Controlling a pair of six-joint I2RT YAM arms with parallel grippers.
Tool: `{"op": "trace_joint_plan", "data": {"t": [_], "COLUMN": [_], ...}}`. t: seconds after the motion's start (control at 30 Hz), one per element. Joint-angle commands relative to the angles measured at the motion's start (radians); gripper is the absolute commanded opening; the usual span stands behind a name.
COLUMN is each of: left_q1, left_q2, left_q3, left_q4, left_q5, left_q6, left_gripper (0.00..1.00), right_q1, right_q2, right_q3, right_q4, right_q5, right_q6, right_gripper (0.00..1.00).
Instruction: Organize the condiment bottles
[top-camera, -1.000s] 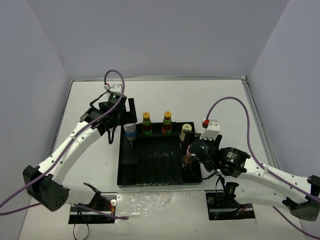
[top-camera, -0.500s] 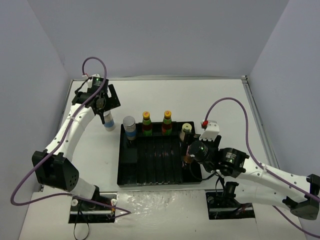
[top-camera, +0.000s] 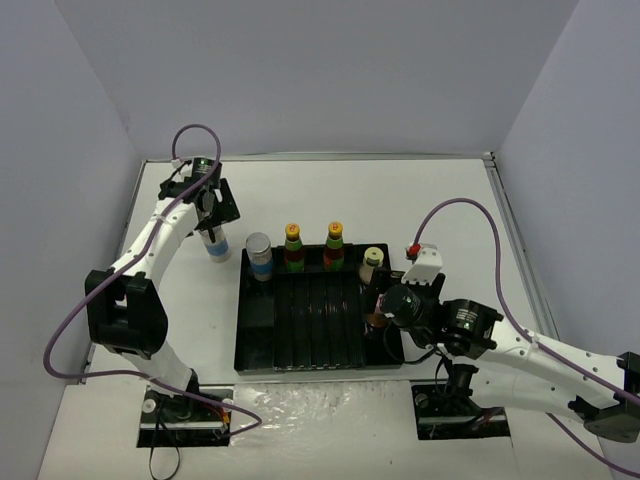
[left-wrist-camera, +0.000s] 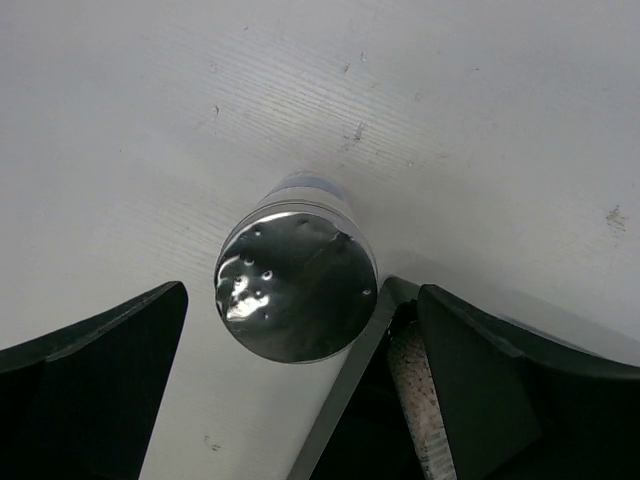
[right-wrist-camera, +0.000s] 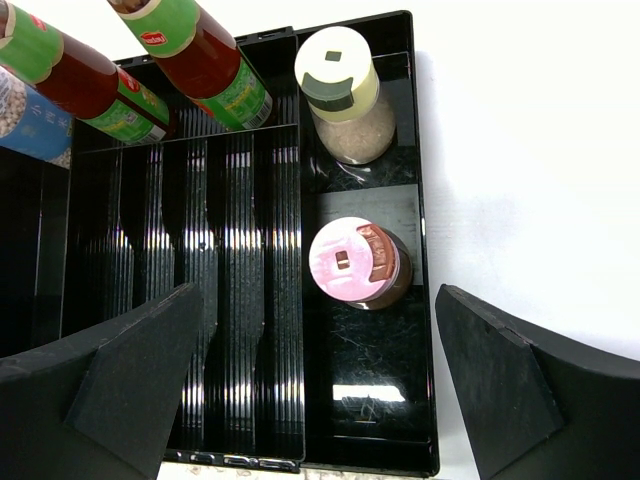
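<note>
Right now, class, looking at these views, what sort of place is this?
Probably a robot test bench in a lab: a white table boxed in by plain walls, a left arm and right arm bolted at its near edge, condiment bottles in and beside a black tray.

Six condiment bottles in all. Two are orange-capped: one orange-capped bottle (top-camera: 292, 248) and the second orange-capped bottle (top-camera: 334, 246). Two are silver-lidded: the shaker in the tray (top-camera: 259, 255) and the shaker on the table (left-wrist-camera: 297, 285) (the only one of the six outside). One pink-capped bottle (right-wrist-camera: 352, 265). One yellow-green-capped bottle (right-wrist-camera: 340, 90). One black tray (top-camera: 255, 330), holding five.
</note>
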Motion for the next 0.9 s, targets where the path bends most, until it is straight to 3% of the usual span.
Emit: {"op": "trace_joint_plan", "data": {"t": [0.0, 0.2, 0.3, 0.37, 0.4, 0.5, 0.53, 0.57, 0.6, 0.87], "left_q1": [0.022, 0.024, 0.024, 0.024, 0.024, 0.024, 0.024, 0.024, 0.024, 0.016], "left_q2": [0.0, 0.017, 0.02, 0.019, 0.017, 0.019, 0.019, 0.017, 0.015, -0.068], "left_q3": [-0.022, -0.066, -0.082, -0.095, -0.097, -0.094, -0.093, -0.088, -0.083, -0.054], "left_q4": [0.061, 0.092, 0.104, 0.12, 0.121, 0.12, 0.118, 0.113, 0.108, 0.08], "left_q5": [-0.016, 0.018, 0.031, 0.04, 0.04, 0.045, 0.044, 0.043, 0.041, 0.018], "left_q6": [-0.018, -0.036, -0.042, -0.042, -0.042, -0.041, -0.041, -0.041, -0.041, -0.021], "left_gripper": [0.97, 0.97, 0.92, 0.8, 0.64, 0.33, 0.31, 0.12, 0.0, 0.0], "right_q1": [0.009, 0.01, 0.011, 0.009, 0.009, 0.009, 0.009, 0.009, 0.009, 0.009], "right_q2": [-0.009, -0.004, -0.002, -0.002, 0.0, 0.001, 0.001, 0.003, 0.005, 0.026], "right_q3": [-0.002, -0.009, -0.011, -0.011, -0.013, -0.011, -0.011, -0.012, -0.013, -0.01], "right_q4": [0.022, 0.022, 0.022, 0.022, 0.024, 0.022, 0.022, 0.023, 0.024, 0.024], "right_q5": [0.03, 0.03, 0.031, 0.032, 0.031, 0.031, 0.031, 0.032, 0.032, 0.037], "right_q6": [0.023, 0.027, 0.029, 0.033, 0.033, 0.032, 0.03, 0.031, 0.032, 0.032], "right_gripper": [0.99, 0.99, 0.99, 0.99, 0.99, 0.99, 0.99, 0.99, 0.99, 0.99]}}
